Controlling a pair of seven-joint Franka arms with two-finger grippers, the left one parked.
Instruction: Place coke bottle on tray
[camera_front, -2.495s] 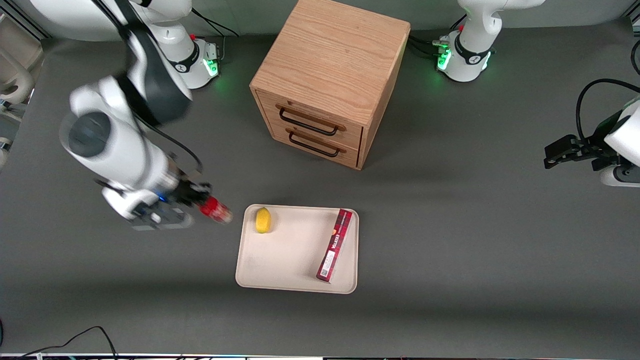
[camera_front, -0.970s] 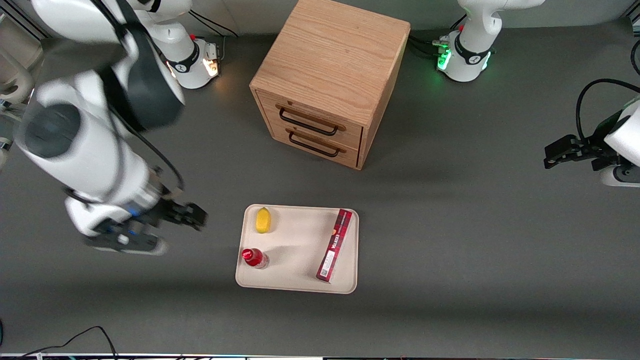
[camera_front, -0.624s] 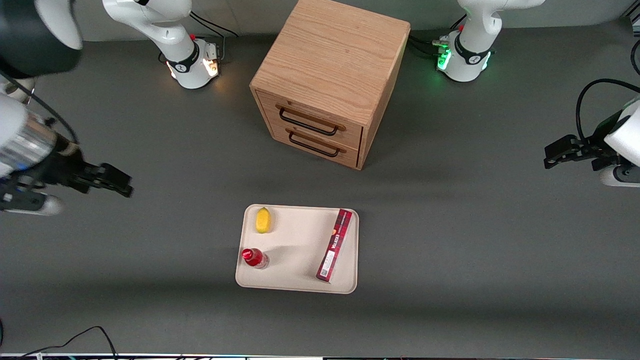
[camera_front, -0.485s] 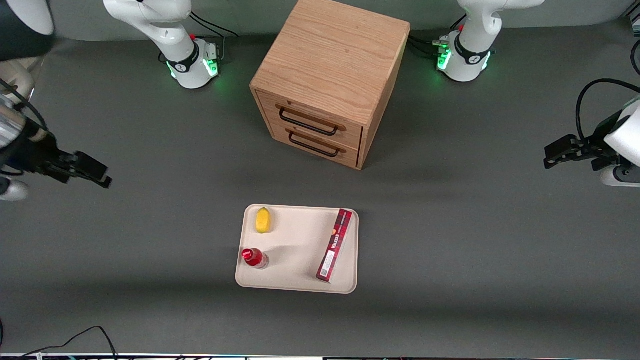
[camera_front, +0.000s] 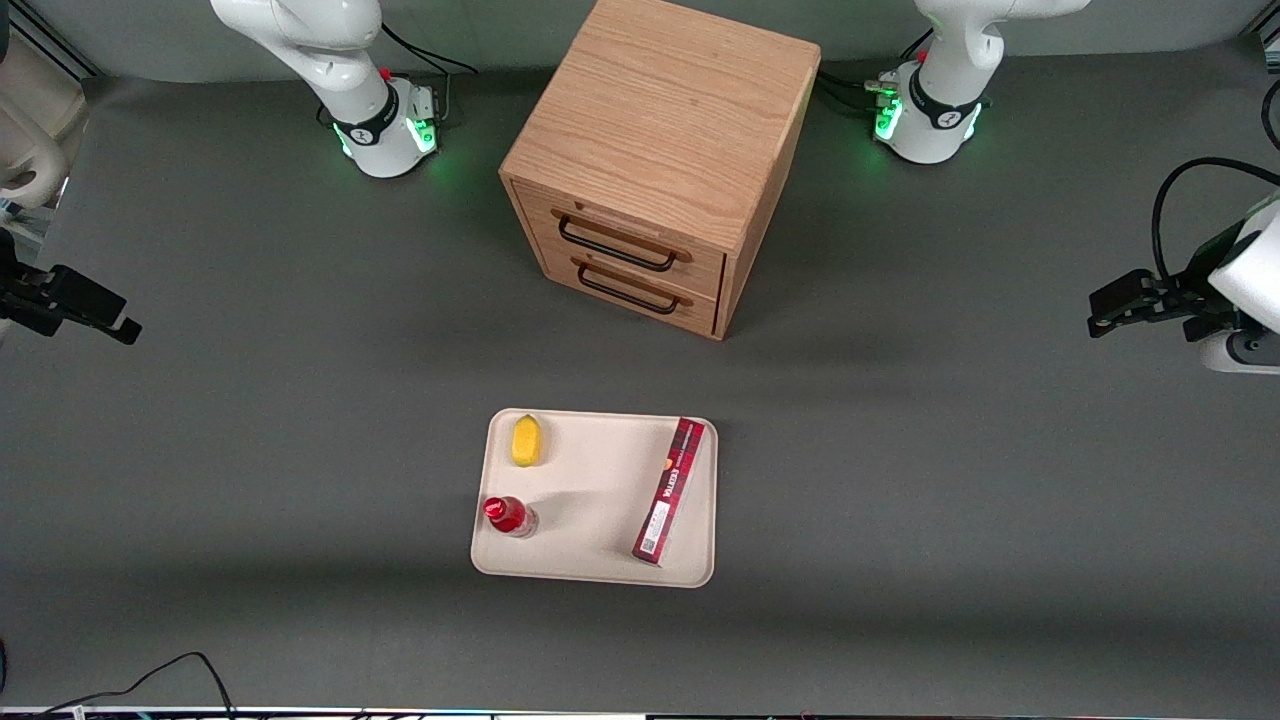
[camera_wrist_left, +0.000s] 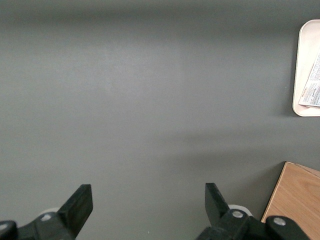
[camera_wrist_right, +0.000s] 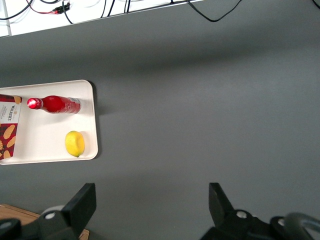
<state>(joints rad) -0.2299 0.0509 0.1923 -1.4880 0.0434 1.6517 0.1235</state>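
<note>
The long dark-red rectangular cardboard box (camera_front: 670, 490), lying on the flat cream rectangular tray (camera_front: 590, 500) along the tray's edge toward the parked arm's end, carries the brand name "WALKER'S" in dark capitals on a white panel, clearest in the right wrist view (camera_wrist_right: 9, 126). Smaller print beneath it is too fine to read. A white label sits at the box end nearest the front camera; its print is illegible. The black two-finger gripper (camera_front: 120, 320), fingers spread, hangs well apart from the tray, toward the working arm's end.
</note>
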